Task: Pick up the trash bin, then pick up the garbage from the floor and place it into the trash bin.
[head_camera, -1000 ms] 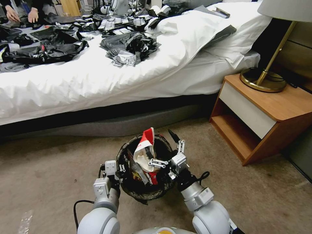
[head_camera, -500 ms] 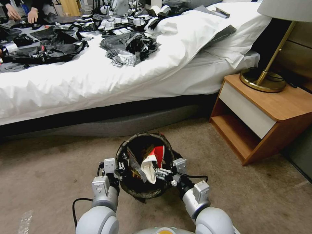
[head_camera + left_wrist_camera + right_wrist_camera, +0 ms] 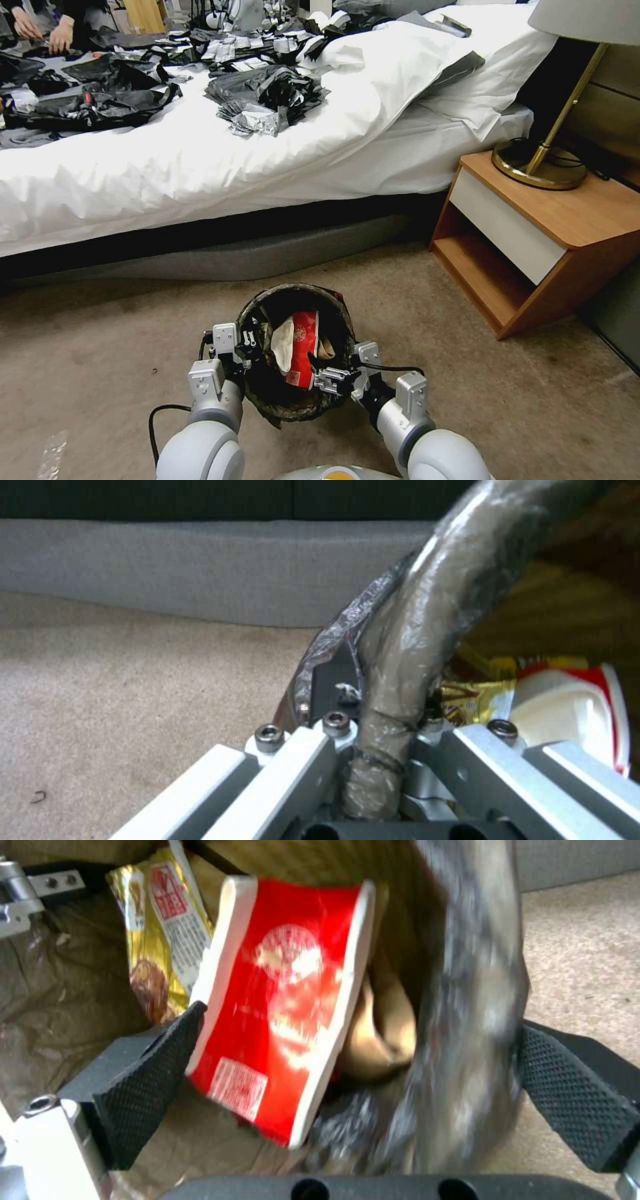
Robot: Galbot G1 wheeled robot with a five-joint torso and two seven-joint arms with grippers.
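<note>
The trash bin (image 3: 293,291), lined with a dark bag, hangs just above the carpet in front of me. My left gripper (image 3: 243,347) is shut on its left rim (image 3: 413,630), with the bag-covered edge pinched between the fingers (image 3: 380,735). A crushed red-and-white paper cup (image 3: 303,347) lies inside the bin, leaning on a yellow snack wrapper (image 3: 160,955) and a brown paper bag (image 3: 380,1035). My right gripper (image 3: 333,381) is at the bin's near right rim, open. Its black pads (image 3: 147,1065) stand wide apart on either side of the cup (image 3: 287,1005) and the rim (image 3: 467,990).
A bed (image 3: 200,167) with white sheets and heaps of black clothing runs across the back. A wooden nightstand (image 3: 533,233) with a brass lamp (image 3: 540,167) stands at the right. Bare carpet (image 3: 100,347) lies left and right of the bin.
The right gripper came down, open, to the bin's right rim. It has turned at the wrist. The left gripper kept its hold on the rim.
</note>
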